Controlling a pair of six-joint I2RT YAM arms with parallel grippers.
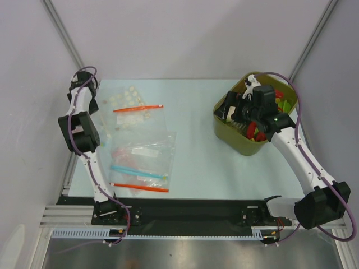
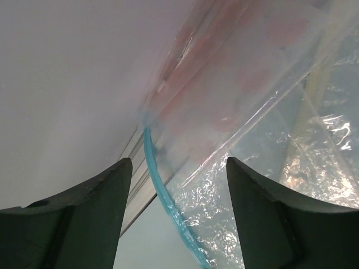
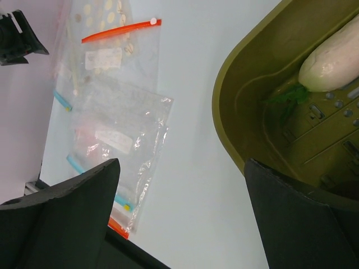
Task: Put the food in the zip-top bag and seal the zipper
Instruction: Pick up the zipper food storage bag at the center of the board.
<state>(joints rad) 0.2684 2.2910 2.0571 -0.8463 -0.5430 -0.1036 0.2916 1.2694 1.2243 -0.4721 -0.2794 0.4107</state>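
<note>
Currently olive bin [image 3: 225,115] holds white radish [image 3: 328,66]; right tool [image 3: 180,168] spread over its rim; left tool [image 2: 179,168] spread over clear bags [image 1: 147,156].

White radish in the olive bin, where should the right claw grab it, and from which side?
Probably across the thick body of the white radish, not its green top, coming down from above with the open right claw. It lies on its side in the olive bin, whose walls likely block a sideways approach.
</note>
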